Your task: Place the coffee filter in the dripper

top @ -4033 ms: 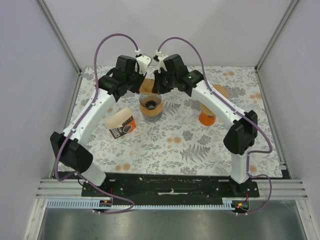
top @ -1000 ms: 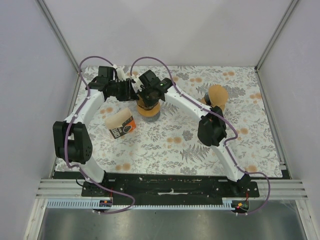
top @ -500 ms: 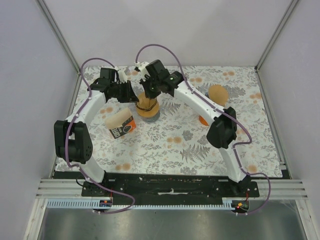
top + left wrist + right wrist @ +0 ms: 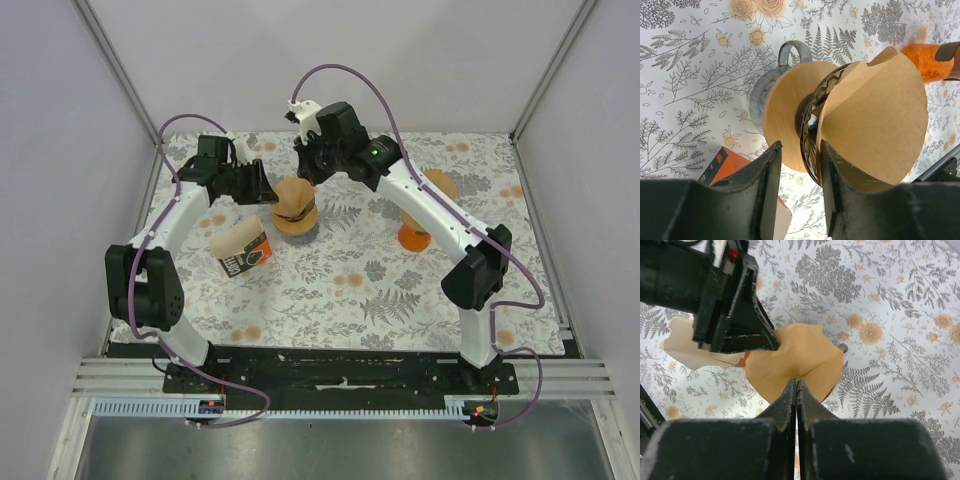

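Top external view: the brown paper cone filter (image 4: 293, 190) sits in the dark ribbed dripper with wooden collar (image 4: 297, 224). The left gripper (image 4: 265, 190), at its nine o'clock, has its jaws apart astride the rim; I cannot tell whether they pinch it. The right gripper (image 4: 306, 165), at twelve o'clock, is closed and empty.

Overhead, two wrist close-ups; common dripper (image 4: 782, 125)

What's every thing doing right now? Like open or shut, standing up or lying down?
Glass mug: upright.
Dripper: standing on the glass mug.
Coffee filter: in the dripper, sticking out past its rim.
Left gripper: open, jaws on either side of the dripper's edge.
Right gripper: shut, empty, above the coffee filter.
Box: lying down.
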